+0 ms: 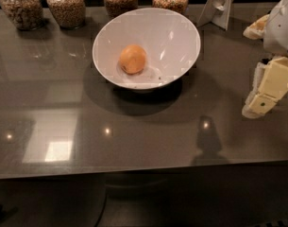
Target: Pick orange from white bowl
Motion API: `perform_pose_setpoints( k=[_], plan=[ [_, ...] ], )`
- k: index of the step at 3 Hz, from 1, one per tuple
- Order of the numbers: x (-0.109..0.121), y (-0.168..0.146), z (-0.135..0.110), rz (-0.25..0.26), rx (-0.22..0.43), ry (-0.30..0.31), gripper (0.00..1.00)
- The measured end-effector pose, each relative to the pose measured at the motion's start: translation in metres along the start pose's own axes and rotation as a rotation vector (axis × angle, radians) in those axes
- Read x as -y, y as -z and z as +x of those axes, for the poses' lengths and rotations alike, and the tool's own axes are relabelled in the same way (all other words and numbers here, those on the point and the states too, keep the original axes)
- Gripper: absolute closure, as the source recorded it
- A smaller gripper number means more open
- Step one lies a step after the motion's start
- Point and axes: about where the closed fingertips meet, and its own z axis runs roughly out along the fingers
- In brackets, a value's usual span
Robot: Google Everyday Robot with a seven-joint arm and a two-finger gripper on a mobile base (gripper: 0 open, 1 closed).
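Note:
The orange (132, 59) lies inside the white bowl (181, 37), a little left of its middle. The bowl stands on the dark grey table toward the back. My gripper (264, 91) hangs at the far right edge of the view, cream-coloured and pointing down over the table. It is well to the right of the bowl and apart from it, holding nothing that I can see.
Several glass jars of grain (66, 4) stand in a row along the table's back edge. A white stand (220, 4) leans at the back right. The table's front edge (134, 171) runs across the lower view.

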Motion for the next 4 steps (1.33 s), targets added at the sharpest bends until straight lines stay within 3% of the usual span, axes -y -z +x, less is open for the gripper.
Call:
perform_pose_setpoints(
  k=[2,3,4],
  plan=[
    [0.049,-0.014,-0.066,0.027,0.342,-0.074,0.0],
    [0.071,-0.022,-0.104,0.014,0.467,-0.104,0.0],
    [0.086,-0.047,-0.153,-0.048,0.544,-0.12,0.0]
  ],
)
